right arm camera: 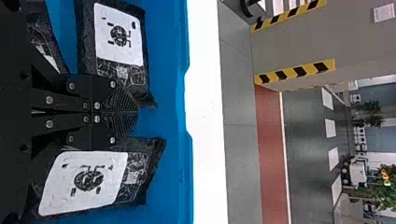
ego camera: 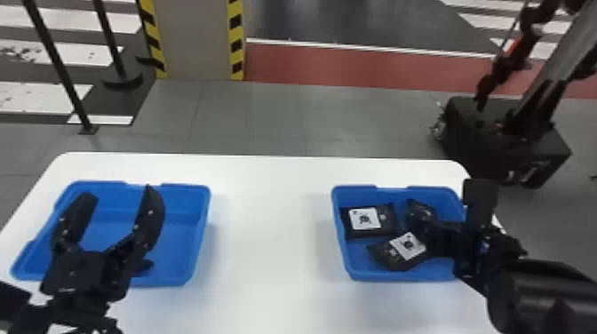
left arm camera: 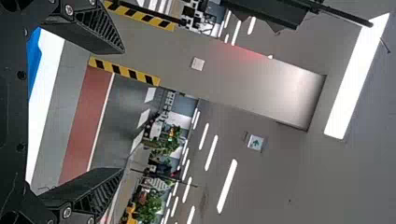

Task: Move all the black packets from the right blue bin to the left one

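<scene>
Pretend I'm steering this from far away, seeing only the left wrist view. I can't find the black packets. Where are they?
Observer: At least three black packets are in the right bin.
Operator: Okay, and what's the other claw doing?
Observer: The right claw is down among them, its two fingers closed together.
Operator: So has it pinched one?
Observer: No, I see nothing between its fingertips; in the right wrist view they meet with packets on either side.
</scene>
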Controlling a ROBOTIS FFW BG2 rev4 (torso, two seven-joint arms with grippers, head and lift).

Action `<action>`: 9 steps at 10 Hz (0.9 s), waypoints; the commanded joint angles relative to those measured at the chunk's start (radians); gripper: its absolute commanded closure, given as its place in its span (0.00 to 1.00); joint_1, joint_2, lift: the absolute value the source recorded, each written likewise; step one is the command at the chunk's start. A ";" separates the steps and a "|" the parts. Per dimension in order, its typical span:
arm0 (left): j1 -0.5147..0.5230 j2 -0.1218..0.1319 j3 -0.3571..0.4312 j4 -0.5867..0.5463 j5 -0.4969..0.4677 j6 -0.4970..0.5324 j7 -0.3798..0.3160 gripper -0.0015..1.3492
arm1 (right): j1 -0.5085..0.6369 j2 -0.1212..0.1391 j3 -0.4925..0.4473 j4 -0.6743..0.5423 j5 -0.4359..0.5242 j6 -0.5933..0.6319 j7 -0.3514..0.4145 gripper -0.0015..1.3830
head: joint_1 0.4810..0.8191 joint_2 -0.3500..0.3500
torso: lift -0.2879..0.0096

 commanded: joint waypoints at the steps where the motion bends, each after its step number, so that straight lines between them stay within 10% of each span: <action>1: -0.002 -0.004 -0.004 0.000 -0.001 0.004 0.000 0.10 | 0.043 0.002 0.009 -0.063 -0.047 0.000 0.006 0.69 | 0.63 0.36 | 0.60; 3: 0.000 -0.004 -0.004 0.000 0.000 0.004 0.000 0.10 | 0.183 0.025 0.051 -0.301 -0.079 -0.005 -0.077 0.05 | 0.63 0.39 | 0.60; 6: 0.005 -0.004 -0.008 0.000 0.009 0.004 -0.005 0.10 | 0.337 0.115 0.055 -0.449 -0.105 -0.108 -0.345 0.10 | 0.63 0.42 | 0.60; 9: 0.015 0.008 -0.035 0.000 0.039 0.001 -0.005 0.10 | 0.246 0.110 0.066 -0.245 -0.170 -0.160 -0.502 0.10 | 0.63 0.36 | 0.60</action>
